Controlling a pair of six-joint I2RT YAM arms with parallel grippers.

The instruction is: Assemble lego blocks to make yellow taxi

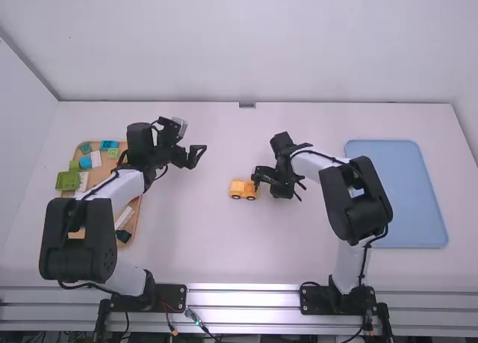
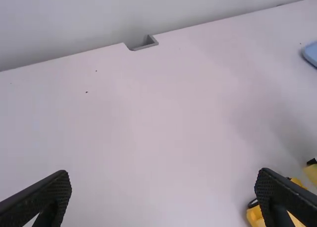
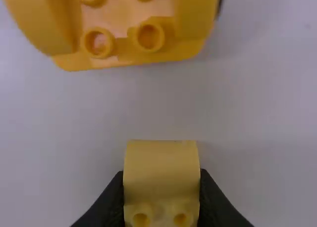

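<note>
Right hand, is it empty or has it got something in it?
Full: in the right wrist view, the right hand has a yellow block between its fingers, one against each side.

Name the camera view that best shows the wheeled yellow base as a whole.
The high view: it shows the yellow base nearly entire, with two wheels along its near side. The left wrist view shows part of it behind a finger of the left gripper. The right wrist view gives its studs up close, cut off at the top edge.
</note>
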